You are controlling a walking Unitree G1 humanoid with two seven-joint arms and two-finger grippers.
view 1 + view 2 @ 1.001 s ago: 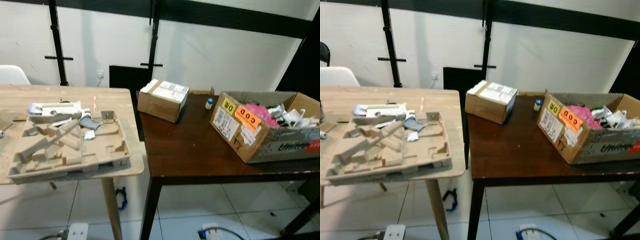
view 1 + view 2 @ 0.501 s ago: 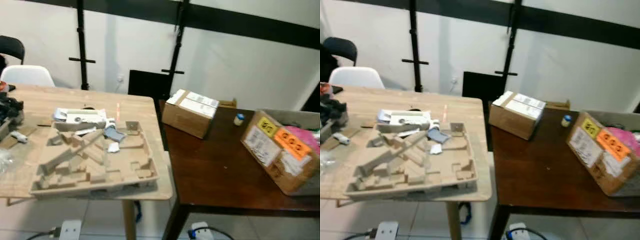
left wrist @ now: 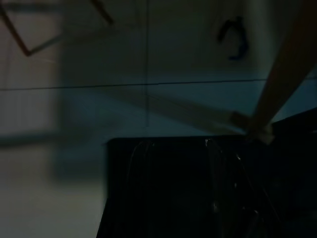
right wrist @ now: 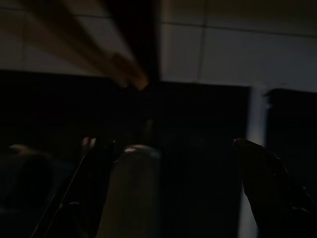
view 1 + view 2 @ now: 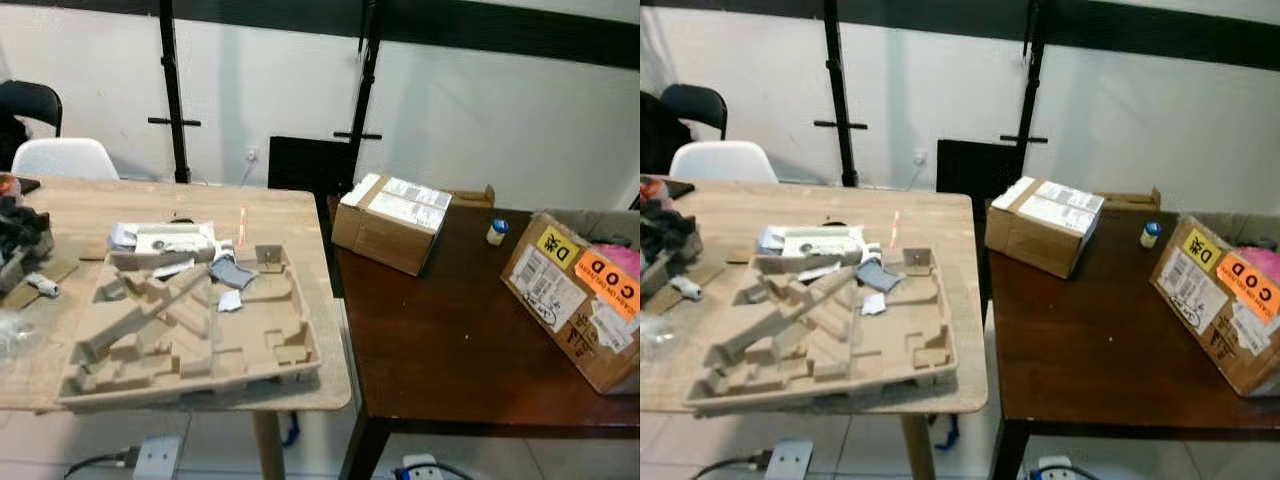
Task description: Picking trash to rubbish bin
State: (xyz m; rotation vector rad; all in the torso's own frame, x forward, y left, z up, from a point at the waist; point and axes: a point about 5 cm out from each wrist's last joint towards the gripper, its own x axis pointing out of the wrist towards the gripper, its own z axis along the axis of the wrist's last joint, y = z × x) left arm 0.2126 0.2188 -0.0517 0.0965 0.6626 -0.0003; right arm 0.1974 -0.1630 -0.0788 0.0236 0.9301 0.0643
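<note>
A moulded cardboard pulp tray (image 5: pixel 190 325) lies at the near edge of the light wooden table (image 5: pixel 290 215). Scraps rest on it: a white packaging piece (image 5: pixel 165 240), a grey-blue scrap (image 5: pixel 232 272) and a small white bit (image 5: pixel 229 300). On the dark brown table (image 5: pixel 440 340) to the right, an open carton (image 5: pixel 585 295) with orange and yellow labels holds pink rubbish. Both arms hang low under the tables. My right gripper (image 4: pixel 168 148) is open, in shade above the tiled floor. The left wrist view is very dark, showing floor tiles and a table leg (image 3: pixel 282 79).
A closed small box (image 5: pixel 390 220) and a blue-capped bottle (image 5: pixel 495 232) stand on the brown table. Dark clutter (image 5: pixel 20 235) sits at the wooden table's left edge. A white chair (image 5: pixel 62 158) and black stands (image 5: pixel 170 90) line the wall. A power strip (image 5: pixel 155 455) lies on the floor.
The whole picture has shifted right, so the camera has turned left; the open carton now sits at the right edge. Nothing on the tables has moved.
</note>
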